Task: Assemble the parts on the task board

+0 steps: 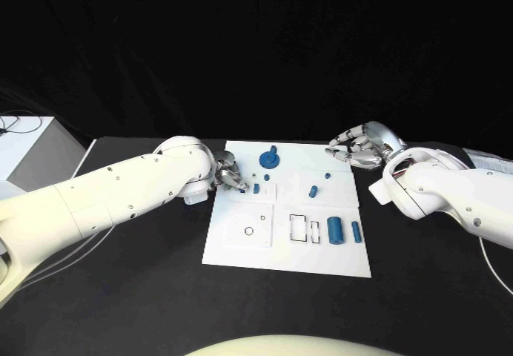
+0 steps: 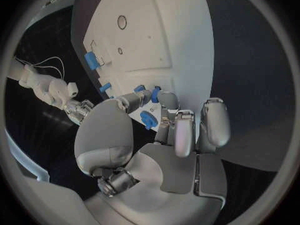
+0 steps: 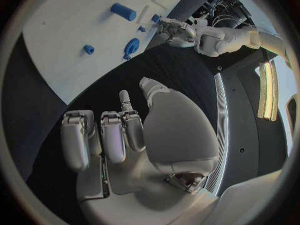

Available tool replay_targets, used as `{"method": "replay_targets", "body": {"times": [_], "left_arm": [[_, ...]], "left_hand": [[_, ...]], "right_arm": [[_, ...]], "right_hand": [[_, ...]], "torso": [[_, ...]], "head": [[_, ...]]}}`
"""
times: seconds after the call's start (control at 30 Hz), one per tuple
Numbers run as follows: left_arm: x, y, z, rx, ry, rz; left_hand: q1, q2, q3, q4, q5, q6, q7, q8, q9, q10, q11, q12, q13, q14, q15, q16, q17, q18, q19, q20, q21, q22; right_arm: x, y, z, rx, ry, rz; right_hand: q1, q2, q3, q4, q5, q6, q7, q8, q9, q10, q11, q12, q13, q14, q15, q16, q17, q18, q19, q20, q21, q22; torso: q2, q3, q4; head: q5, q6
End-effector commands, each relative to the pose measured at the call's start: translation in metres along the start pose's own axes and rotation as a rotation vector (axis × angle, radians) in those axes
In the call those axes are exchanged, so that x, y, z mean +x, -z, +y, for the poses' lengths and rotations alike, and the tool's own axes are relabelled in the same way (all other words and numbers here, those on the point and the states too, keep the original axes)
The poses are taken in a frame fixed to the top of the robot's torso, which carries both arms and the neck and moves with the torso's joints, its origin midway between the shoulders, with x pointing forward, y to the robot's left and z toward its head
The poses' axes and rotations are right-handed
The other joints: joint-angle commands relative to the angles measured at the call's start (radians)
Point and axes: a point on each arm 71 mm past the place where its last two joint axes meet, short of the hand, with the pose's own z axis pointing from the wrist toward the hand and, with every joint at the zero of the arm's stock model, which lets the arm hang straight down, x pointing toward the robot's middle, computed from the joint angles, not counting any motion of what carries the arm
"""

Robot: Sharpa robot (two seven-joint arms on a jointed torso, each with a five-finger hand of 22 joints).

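From the head view we see the task board (image 1: 287, 245) mid-bench, several parts (image 1: 334, 230) loose (assembly looks barely begun). At the left wrist, our left robot hand (image 2: 164, 116) is opening above a small blue part (image 2: 148, 119). At the right wrist, the right robot hand (image 3: 125, 135) hangs empty, fingers loosely apart.

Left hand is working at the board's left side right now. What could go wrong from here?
1. The left hand has a small blue part between its fingertips, and the pinch looks slight, so it could slip.
2. Other blue parts stand close by on the task board; the fingers could knock them.
3. The right hand hovers empty off the board's far corner, unable to steady anything.
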Motion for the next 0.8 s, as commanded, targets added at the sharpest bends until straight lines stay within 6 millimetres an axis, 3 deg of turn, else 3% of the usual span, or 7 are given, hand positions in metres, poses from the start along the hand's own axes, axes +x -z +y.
{"method": "replay_targets", "body": {"times": [0.03, 0.4, 0.6, 0.8], "left_arm": [[0.0128, -0.0031, 0.0037, -0.023, -0.034, 0.061], [0.0120, -0.0034, 0.0039, -0.025, -0.040, 0.050], [0.0115, -0.0036, 0.0039, -0.026, -0.042, 0.045], [0.0113, -0.0037, 0.0043, -0.027, -0.042, 0.044]], "left_hand": [[-0.001, 0.000, -0.008, 0.000, -0.004, 0.002, 0.006, 0.006, -0.002, -0.001, 0.001, 0.004, -0.001, 0.076, -0.005, 0.003, 0.194, -0.010, 0.006, 0.001, -0.005, 0.001], [0.005, 0.007, -0.082, 0.038, -0.005, 0.001, 0.007, 0.017, -0.018, -0.003, 0.002, 0.007, -0.005, 0.076, -0.004, 0.003, 0.195, -0.011, 0.009, 0.002, -0.005, 0.003], [0.028, 0.006, -0.262, 0.118, -0.009, -0.005, 0.011, 0.037, -0.042, -0.004, 0.006, 0.013, -0.009, 0.076, -0.001, 0.004, 0.196, -0.011, 0.010, 0.003, -0.007, 0.005], [0.047, 0.007, -0.316, 0.147, -0.008, -0.008, 0.012, 0.042, -0.050, -0.006, 0.006, 0.014, -0.011, 0.076, -0.001, 0.004, 0.197, -0.011, 0.011, 0.003, -0.008, 0.006]], "right_arm": [[0.0003, 0.0001, 0.0012, -0.016, 0.001, 0.000], [0.0003, 0.0003, 0.0012, -0.017, 0.001, 0.000], [0.0002, 0.0004, 0.0012, -0.017, 0.001, -0.001], [0.0001, 0.0006, 0.0012, -0.017, 0.001, -0.001]], "right_hand": [[-0.004, -0.004, 0.007, 0.000, 0.004, -0.005, -0.001, 0.003, 0.001, 0.025, 0.003, 0.005, 0.188, 0.075, 0.002, -0.005, 0.134, 0.004, 0.071, 0.003, -0.003, 0.216], [-0.006, -0.005, 0.006, 0.000, 0.003, -0.005, -0.001, 0.003, 0.001, 0.026, 0.003, 0.005, 0.188, 0.076, 0.002, -0.005, 0.134, 0.004, 0.072, 0.003, -0.002, 0.217], [-0.008, -0.006, 0.006, 0.001, 0.003, -0.006, -0.001, 0.003, 0.001, 0.025, 0.003, 0.005, 0.188, 0.075, 0.002, -0.005, 0.134, 0.004, 0.072, 0.003, -0.002, 0.217], [-0.009, -0.006, 0.006, 0.002, 0.003, -0.006, -0.001, 0.004, 0.001, 0.025, 0.003, 0.005, 0.188, 0.075, 0.002, -0.005, 0.134, 0.003, 0.072, 0.003, -0.001, 0.217]], "torso": [[0.001, 0.0001, -0.0006], [0.001, 0.0003, 0.0000], [0.000, 0.0002, -0.0002], [0.000, 0.0001, 0.0003]], "head": [[0.000, 0.001], [-0.001, 0.000], [-0.001, 0.001], [-0.002, 0.001]]}}
